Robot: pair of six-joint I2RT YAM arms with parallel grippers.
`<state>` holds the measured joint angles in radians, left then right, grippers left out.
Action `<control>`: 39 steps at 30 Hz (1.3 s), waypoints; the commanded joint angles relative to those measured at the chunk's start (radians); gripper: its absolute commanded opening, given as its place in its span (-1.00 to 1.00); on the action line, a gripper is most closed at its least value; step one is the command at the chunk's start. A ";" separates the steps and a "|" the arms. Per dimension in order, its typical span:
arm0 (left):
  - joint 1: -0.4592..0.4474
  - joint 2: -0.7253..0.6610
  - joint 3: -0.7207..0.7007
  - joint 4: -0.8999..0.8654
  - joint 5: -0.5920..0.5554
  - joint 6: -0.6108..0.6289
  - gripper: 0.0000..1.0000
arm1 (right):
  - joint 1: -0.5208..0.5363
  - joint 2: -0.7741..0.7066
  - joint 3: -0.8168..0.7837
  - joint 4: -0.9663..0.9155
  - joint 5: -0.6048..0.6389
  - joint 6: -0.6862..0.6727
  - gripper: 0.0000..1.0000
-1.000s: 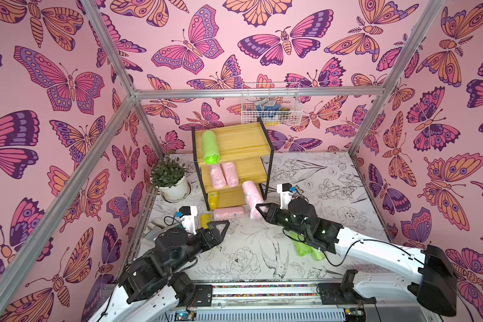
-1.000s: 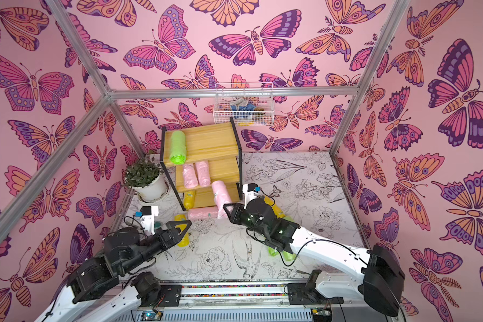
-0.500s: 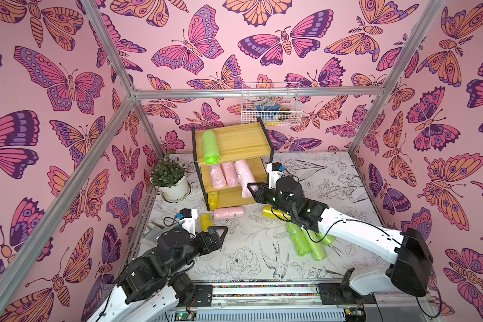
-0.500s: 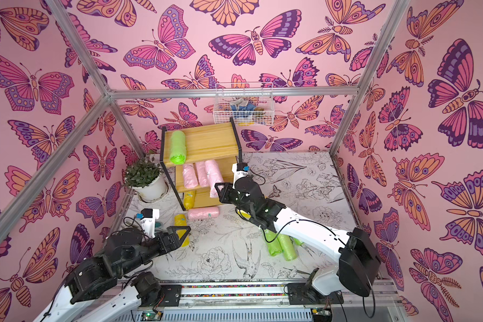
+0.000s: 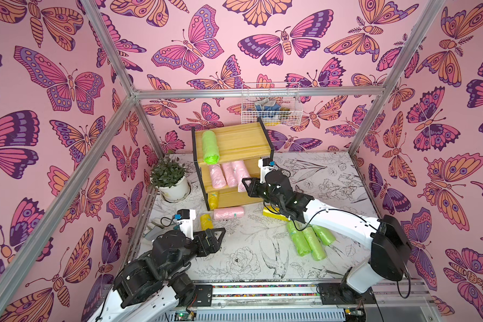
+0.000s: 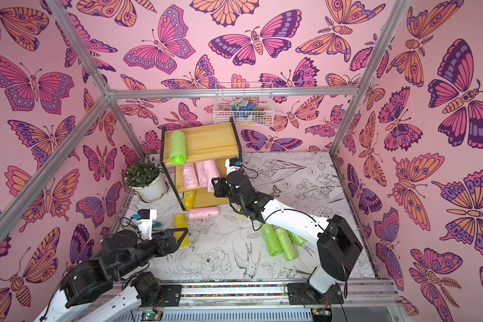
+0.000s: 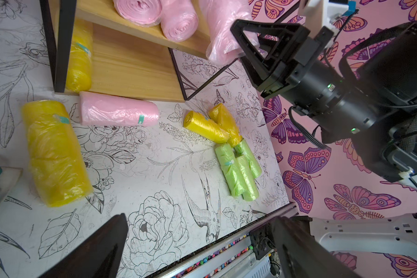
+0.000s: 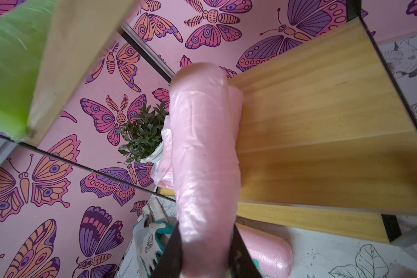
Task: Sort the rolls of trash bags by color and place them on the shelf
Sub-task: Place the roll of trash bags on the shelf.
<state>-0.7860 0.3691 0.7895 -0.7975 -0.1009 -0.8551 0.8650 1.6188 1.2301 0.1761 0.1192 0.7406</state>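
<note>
right jaws clamp crinkly pale pink roll (image 8: 202, 156) | end overhangs shelf (image 5: 234, 139) middle board, bare wood beside | left jaws wide open

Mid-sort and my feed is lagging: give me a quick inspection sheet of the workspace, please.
Surface: floral-print table; seven loose rolls lying on it.
Job's things: shelf holds green roll, two pink rolls, yellow roll.
Clutter: potted plant, gloves, wire basket.
Tools: left tool open, empty; right tool shut on third pink roll at middle tier.
Cables: black cable along right arm.
Surroundings: butterfly walls, metal frame.
</note>
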 commanded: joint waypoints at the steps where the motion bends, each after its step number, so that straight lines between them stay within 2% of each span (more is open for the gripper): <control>1: -0.001 -0.010 0.025 -0.024 -0.037 0.067 1.00 | -0.010 0.009 0.043 0.069 0.052 -0.043 -1.00; 12: -0.001 0.062 0.059 -0.023 -0.062 0.138 1.00 | -0.030 0.058 0.089 0.057 0.085 -0.078 -1.00; 15: -0.001 0.086 0.077 -0.023 -0.050 0.183 1.00 | -0.037 0.070 0.098 0.049 0.081 -0.071 -0.82; 17: -0.001 0.106 0.091 -0.026 -0.037 0.226 1.00 | -0.038 0.073 0.100 0.046 0.084 -0.066 -0.55; 19: -0.001 0.125 0.107 -0.034 -0.035 0.252 1.00 | -0.038 0.076 0.102 0.040 0.085 -0.063 -0.44; 23: -0.001 0.156 0.128 -0.036 -0.035 0.301 1.00 | -0.038 0.080 0.112 0.013 0.085 -0.064 -0.09; 28: -0.001 0.178 0.139 -0.037 -0.030 0.340 1.00 | -0.040 0.080 0.114 0.002 0.076 -0.064 0.08; 39: -0.001 0.199 0.145 -0.037 -0.016 0.416 0.99 | -0.040 -0.003 0.079 -0.041 0.056 -0.076 0.15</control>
<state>-0.7860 0.5587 0.9119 -0.8177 -0.1272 -0.4858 0.8402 1.6691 1.2930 0.1322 0.1787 0.6815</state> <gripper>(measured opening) 0.999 0.573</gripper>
